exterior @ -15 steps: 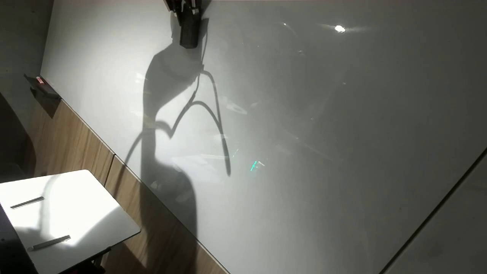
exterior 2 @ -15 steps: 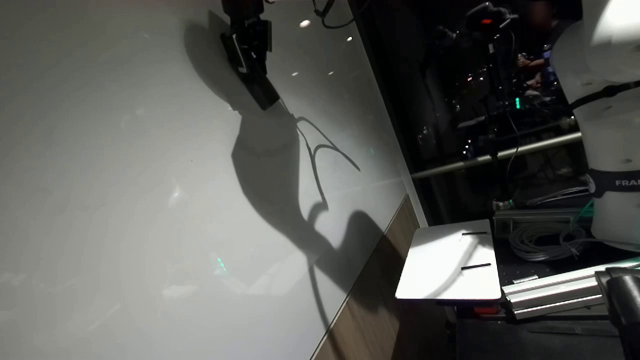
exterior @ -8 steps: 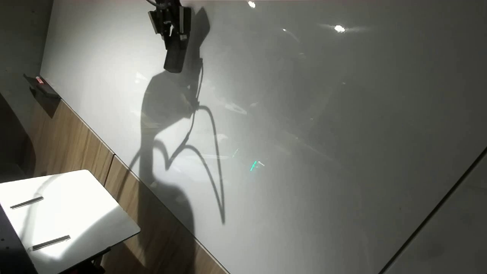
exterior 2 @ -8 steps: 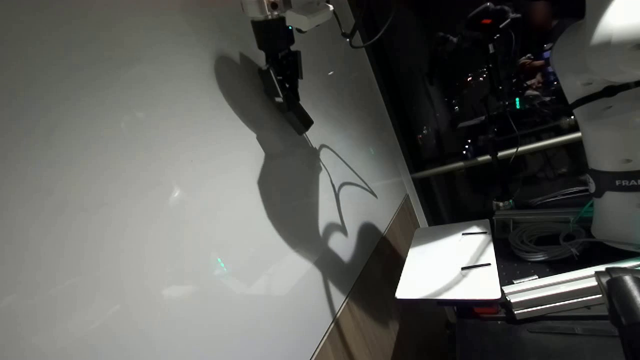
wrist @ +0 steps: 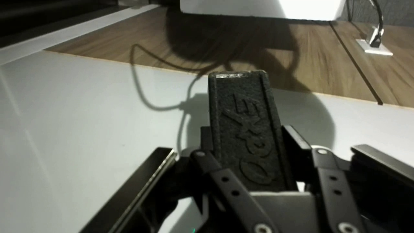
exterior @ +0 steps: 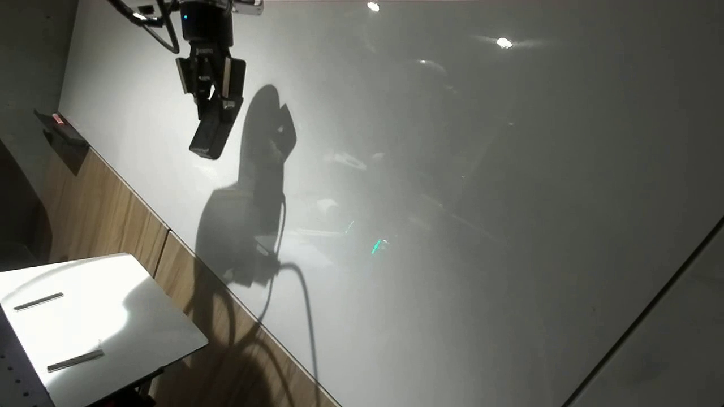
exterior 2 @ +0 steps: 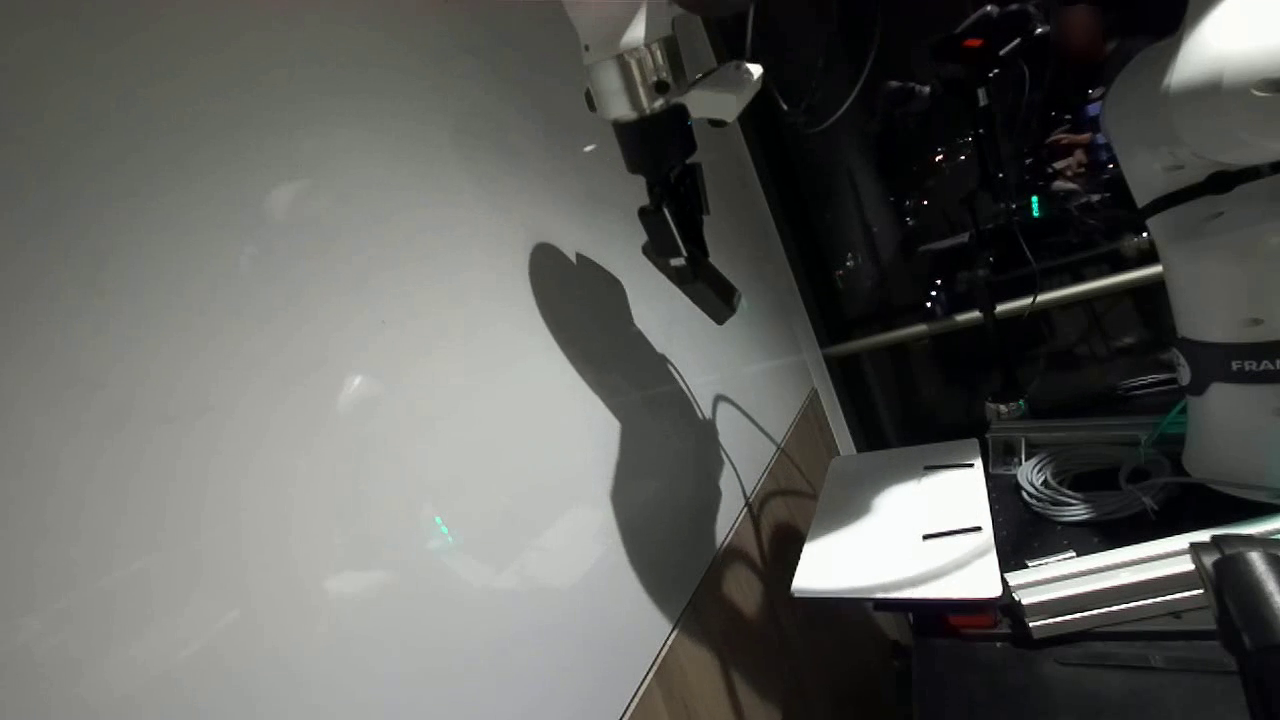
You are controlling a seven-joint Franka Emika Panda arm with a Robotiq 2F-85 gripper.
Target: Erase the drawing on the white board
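Observation:
My gripper [exterior: 216, 104] is shut on a dark felt eraser [exterior: 212, 135] with raised lettering. The eraser [wrist: 242, 106] sticks out between both fingers in the wrist view. In an exterior view the gripper [exterior 2: 682, 245] and eraser [exterior 2: 714, 295] hang over the board's side nearest the small table. The glossy white board [exterior: 481, 198] fills much of both exterior views and also shows in the wrist view [wrist: 81, 129]. The eraser's shadow lies on the board apart from it, so the eraser seems off the surface. The smiley drawing does not show in any view; I cannot tell where it is.
A wood panel [exterior: 113, 209] borders the board. A small white table top [exterior 2: 900, 530] carries two dark strips. A dark ledge [exterior: 65, 130] sits at the board's edge. The robot base [exterior 2: 1230, 300], coiled cable [exterior 2: 1080, 485] and a socket [wrist: 375, 45] are nearby.
The gripper with the eraser has moved down-left in one exterior view and down-right in another, toward the wood panel. The gap between it and its shadow has grown. The grip is unchanged.

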